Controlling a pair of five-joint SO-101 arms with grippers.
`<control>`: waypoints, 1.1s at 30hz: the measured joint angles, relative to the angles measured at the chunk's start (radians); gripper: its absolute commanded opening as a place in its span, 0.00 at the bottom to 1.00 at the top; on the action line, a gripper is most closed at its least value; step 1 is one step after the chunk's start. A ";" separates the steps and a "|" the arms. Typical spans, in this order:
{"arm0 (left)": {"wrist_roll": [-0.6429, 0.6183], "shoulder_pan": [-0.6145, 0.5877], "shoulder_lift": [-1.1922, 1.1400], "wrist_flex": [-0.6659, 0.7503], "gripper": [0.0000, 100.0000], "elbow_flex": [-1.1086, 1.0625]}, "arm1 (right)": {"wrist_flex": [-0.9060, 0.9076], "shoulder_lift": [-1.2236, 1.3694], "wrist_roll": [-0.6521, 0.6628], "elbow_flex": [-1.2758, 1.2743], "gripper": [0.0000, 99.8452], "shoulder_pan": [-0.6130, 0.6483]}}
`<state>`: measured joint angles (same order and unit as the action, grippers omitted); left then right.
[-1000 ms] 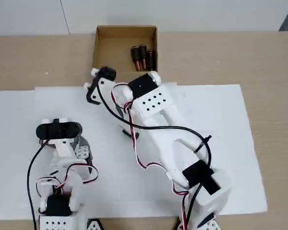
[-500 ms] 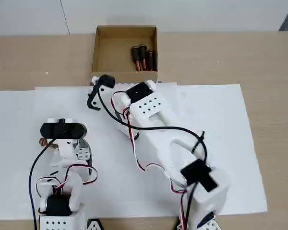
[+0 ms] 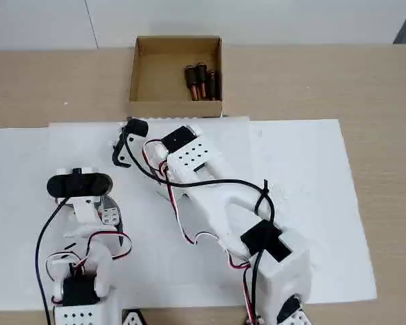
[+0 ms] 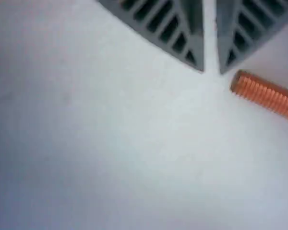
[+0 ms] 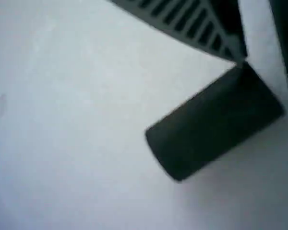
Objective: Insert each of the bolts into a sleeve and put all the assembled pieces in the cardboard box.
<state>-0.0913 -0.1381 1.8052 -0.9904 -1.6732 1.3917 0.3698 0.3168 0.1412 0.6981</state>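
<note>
A copper threaded bolt [image 4: 265, 94] lies on the white paper, just beside the tips of my left gripper [image 4: 211, 72]. Its grey fingers [image 4: 182, 36] stand almost together with nothing between them. In the high view this gripper [image 3: 111, 212] points down at the paper's near left. A black sleeve [image 5: 215, 127] lies flat on the paper. One end of it sits at the tips of my right gripper [image 5: 264, 67], which is open, with a finger on either side of that end. The cardboard box [image 3: 132, 74] at the back holds assembled pieces [image 3: 201, 81].
The white paper [image 3: 311, 169] covers most of the wooden table. My right arm [image 3: 189, 156] stretches diagonally from the near right toward the box's front wall, and its cables loop over the paper. The left arm [image 3: 78, 271] is folded at the near left.
My right arm has drawn back from the box's front edge, toward the left and nearer. The left wrist has shifted slightly.
</note>
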 measured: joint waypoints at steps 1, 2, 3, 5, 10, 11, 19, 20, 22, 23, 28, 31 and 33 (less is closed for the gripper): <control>0.000 0.000 0.000 0.000 0.01 0.000 | 0.000 0.005 -0.003 0.000 0.16 0.000; 0.000 0.000 0.000 0.000 0.01 0.000 | -0.003 0.011 -0.003 0.000 0.16 0.000; 0.000 0.000 0.000 0.000 0.01 0.000 | -0.008 0.018 -0.003 0.000 0.16 0.002; 0.000 0.000 0.000 0.000 0.01 0.000 | -0.020 0.035 -0.003 0.002 0.16 0.005; 0.000 0.000 0.000 0.000 0.01 0.000 | -0.044 0.080 -0.003 0.002 0.16 0.000; 0.000 0.000 0.000 0.000 0.01 0.000 | -0.044 0.084 -0.003 0.002 0.16 0.002; 0.000 0.000 0.000 0.000 0.01 0.000 | -0.044 0.100 -0.003 0.011 0.06 -0.002; 0.000 0.000 0.000 0.000 0.01 0.000 | -0.048 0.101 -0.003 0.015 0.04 -0.005; 0.000 0.000 0.000 0.000 0.01 0.000 | -0.052 0.101 -0.003 0.015 0.02 -0.008; 0.000 0.000 0.000 0.000 0.01 0.000 | -0.054 0.101 -0.003 0.015 0.02 -0.008; 0.000 0.000 0.000 0.000 0.01 0.000 | -0.044 0.086 -0.005 0.009 0.00 -0.008; 0.000 0.000 0.000 0.000 0.01 0.000 | -0.014 0.061 -0.015 0.018 0.00 -0.005; 0.000 0.000 0.000 0.000 0.01 0.000 | 0.023 0.034 -0.020 0.018 0.00 -0.005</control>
<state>-0.0913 -0.1381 1.8052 -0.9904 -1.6732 1.4147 0.4035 0.2969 0.1596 0.6935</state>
